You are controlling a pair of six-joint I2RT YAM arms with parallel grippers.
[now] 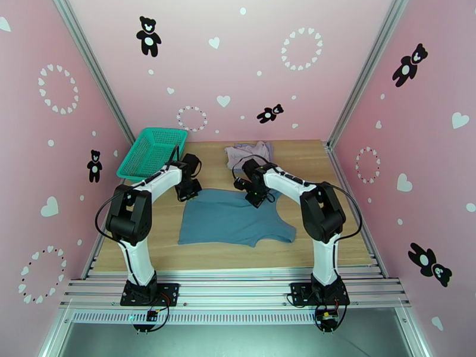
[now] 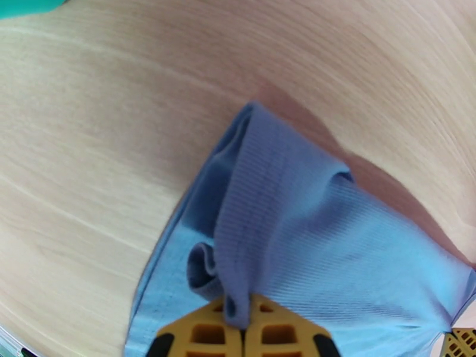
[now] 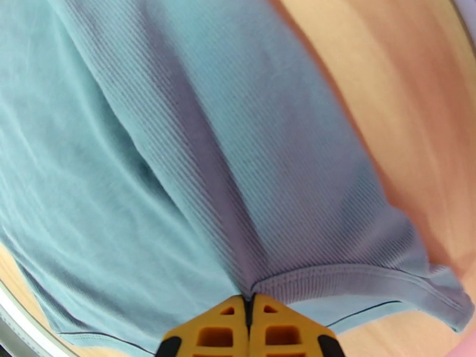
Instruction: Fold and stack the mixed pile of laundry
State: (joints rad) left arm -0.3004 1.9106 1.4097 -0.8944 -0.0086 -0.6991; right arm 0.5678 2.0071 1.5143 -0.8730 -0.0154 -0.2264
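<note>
**Blue top (image 1: 229,221) pinched at its folded-over flap**

Wooden table (image 1: 333,168), the blue top spread flat at its centre; green basket (image 1: 152,151) at ten o'clock, two pale garments (image 1: 250,153) heaped at twelve. The top looks light, limp and ribbed, probably best taken by its corners. Left gripper (image 1: 189,191) and right gripper (image 1: 257,199) each clamp the near edge of its folded-over flap. The wrist views resolve the pinched folds; the overhead view gives the whole outline.

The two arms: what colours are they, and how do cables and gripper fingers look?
The left arm and right arm: white links, black joints and bases, looping black cables. The left gripper and right gripper: yellow-orange fingers with square cut-outs.
</note>
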